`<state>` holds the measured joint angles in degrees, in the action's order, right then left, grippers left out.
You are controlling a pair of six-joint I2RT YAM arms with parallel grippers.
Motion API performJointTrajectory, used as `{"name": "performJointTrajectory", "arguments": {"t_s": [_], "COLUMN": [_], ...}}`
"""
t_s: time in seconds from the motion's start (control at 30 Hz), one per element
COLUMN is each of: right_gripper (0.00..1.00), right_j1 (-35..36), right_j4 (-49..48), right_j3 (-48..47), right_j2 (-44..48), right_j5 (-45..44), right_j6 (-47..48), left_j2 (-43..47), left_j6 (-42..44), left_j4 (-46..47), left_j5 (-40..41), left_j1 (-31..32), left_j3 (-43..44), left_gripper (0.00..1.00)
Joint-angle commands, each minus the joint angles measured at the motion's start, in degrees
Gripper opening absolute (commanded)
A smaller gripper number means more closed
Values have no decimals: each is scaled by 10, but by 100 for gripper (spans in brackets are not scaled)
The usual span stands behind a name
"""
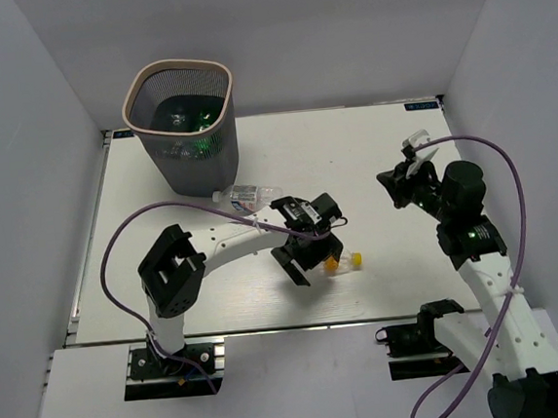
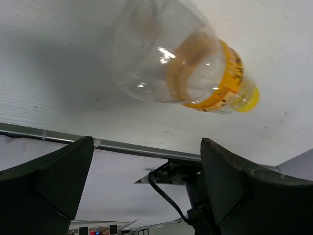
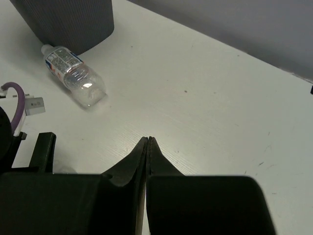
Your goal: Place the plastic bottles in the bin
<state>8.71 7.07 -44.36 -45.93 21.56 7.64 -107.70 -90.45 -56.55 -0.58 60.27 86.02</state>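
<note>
Left wrist view: the left end effector [image 2: 145, 142] gapes open, fingers just short of the yellow-capped bottle [image 2: 181, 63] lying on the surface [image 2: 44, 58]. Advance farther, close around its clear body, not the cap, then carry it far-left to the bin [image 1: 197, 167].

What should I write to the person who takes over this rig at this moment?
Left hand: open, empty, aimed at the clear plastic bottle with yellow label and yellow cap, which lies on the white table.
Right hand: shut, holds nothing.
A clear plastic bottle with a printed label lies close by the foot of the tall dark grey wire-mesh bin.
Done: green plastic bottles are in the bin.
Left: the two clear bottles on the table.
</note>
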Motion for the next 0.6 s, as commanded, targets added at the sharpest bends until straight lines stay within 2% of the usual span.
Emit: {"name": "performJointTrajectory", "arguments": {"t_s": [0.0, 0.23, 0.43, 0.57], "right_gripper": [0, 0, 0, 0], "right_j1": [-11, -28, -38, -43], "right_j4": [7, 32, 44, 51], "right_j3": [11, 43, 61, 66], "right_j2": [41, 81, 100, 109], "right_j5": [6, 27, 37, 43], "right_j6": [-2, 1, 12, 6], "left_j2": [31, 25, 8, -2], "left_j6": [-76, -113, -132, -138], "left_j4": [-2, 91, 93, 141], "left_j5": [1, 51, 58, 70], "left_j1": [5, 5, 5, -7], "left_j3": [-12, -31, -31, -60], "left_gripper": [100, 100, 100, 100]}}
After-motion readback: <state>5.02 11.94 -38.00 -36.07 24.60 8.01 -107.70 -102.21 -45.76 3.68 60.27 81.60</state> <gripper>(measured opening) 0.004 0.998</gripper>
